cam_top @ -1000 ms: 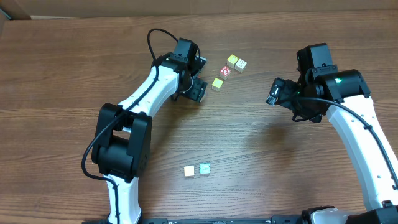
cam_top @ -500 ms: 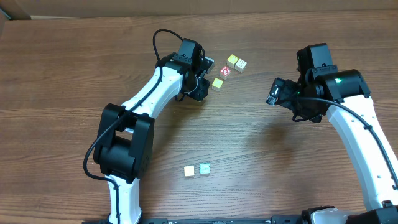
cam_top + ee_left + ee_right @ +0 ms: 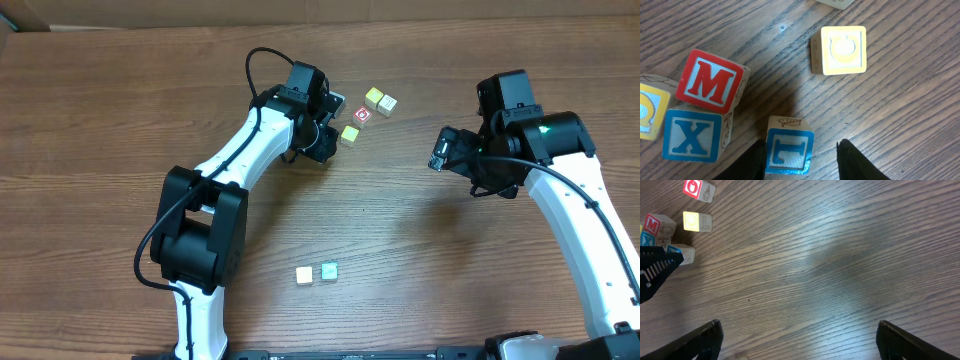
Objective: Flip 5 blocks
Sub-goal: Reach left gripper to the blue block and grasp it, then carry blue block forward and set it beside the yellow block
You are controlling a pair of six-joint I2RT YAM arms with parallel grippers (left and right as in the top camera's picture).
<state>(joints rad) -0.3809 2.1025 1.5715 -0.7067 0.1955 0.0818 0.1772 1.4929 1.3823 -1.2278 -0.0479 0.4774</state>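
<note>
A blue-faced block (image 3: 789, 150) lies on the table between the fingers of my left gripper (image 3: 800, 150). The left finger touches its side; the right finger (image 3: 852, 162) stands apart from it, so the jaws are open around it. A yellow block (image 3: 840, 50) lies farther ahead. A red M block (image 3: 710, 82), a blue X block (image 3: 692, 137) and a yellow-and-blue one (image 3: 650, 112) cluster to the left. From overhead, my left gripper (image 3: 325, 140) hides the blue block beside the yellow-green block (image 3: 349, 134). My right gripper (image 3: 440, 150) hovers open over bare wood.
A red block (image 3: 362, 115) and two pale blocks (image 3: 380, 100) lie beyond the left gripper. A cream block (image 3: 304, 274) and a teal block (image 3: 328, 271) sit side by side near the front of the wooden table (image 3: 450, 250).
My left gripper has shifted slightly right toward the blocks and its jaws have narrowed. The right arm has not moved.
</note>
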